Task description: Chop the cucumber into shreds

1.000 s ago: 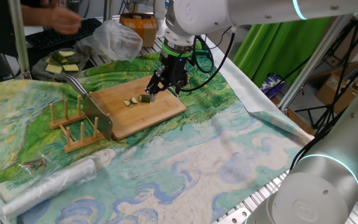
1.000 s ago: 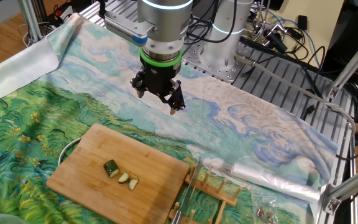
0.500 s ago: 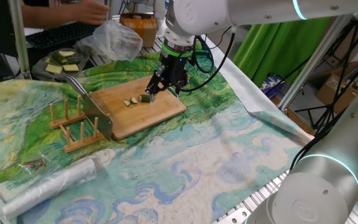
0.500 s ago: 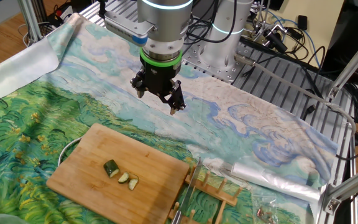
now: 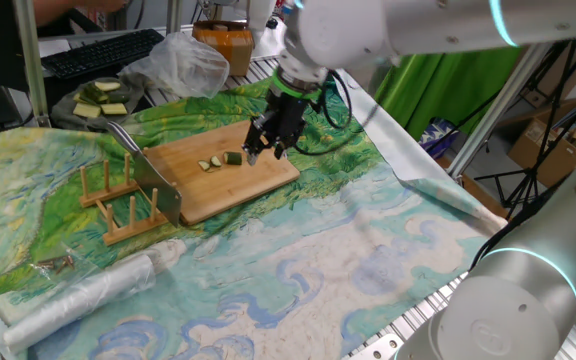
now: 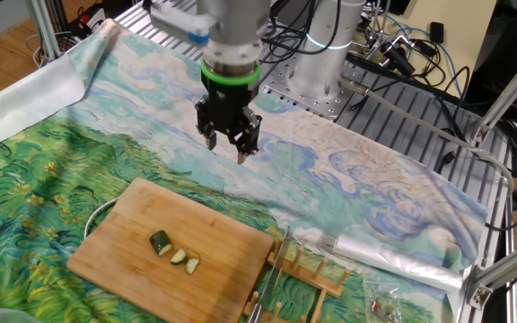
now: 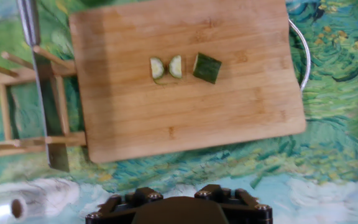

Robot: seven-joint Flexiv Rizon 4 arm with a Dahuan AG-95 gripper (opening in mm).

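Dark-skinned, pale-fleshed cucumber pieces [image 7: 183,67] lie on rectangular wooden board [image 7: 229,118]; black two-finger gripper [image 6: 226,149] hovers apart, jaws parted, nothing held. Pale slabs [image 5: 96,98] fill a far dish.

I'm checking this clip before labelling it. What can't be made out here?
- Claw fingertips: cut off by the bottom edge in the hand view.
- Knife handle: cut off by the top edge in the hand view.
- Cucumber slices: too small to count in one fixed view.
- Wooden rack: cut off by the bottom edge in the other fixed view.
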